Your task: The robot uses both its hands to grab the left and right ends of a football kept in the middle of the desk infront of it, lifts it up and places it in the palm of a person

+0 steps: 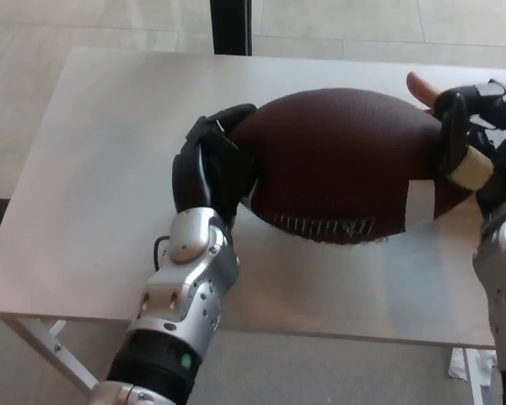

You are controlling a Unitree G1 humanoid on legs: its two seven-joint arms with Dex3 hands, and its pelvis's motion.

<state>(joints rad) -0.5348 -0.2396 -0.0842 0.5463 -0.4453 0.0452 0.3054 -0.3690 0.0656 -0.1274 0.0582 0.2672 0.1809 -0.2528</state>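
Football [337, 160] is held between both robot hands, raised over the right half of the white bench [110, 169]. The left hand [211, 169] is clamped on the ball's left end, its black fingers curled over the brown leather. The right hand [468, 148] is clamped on the right end, one finger with a pale pad pressed against the ball beside the white stripe. White laces are seen along the ball's near underside. A person's fingertip [419, 87] is visible just past the ball's far right edge; the rest of that hand is hidden behind the ball.
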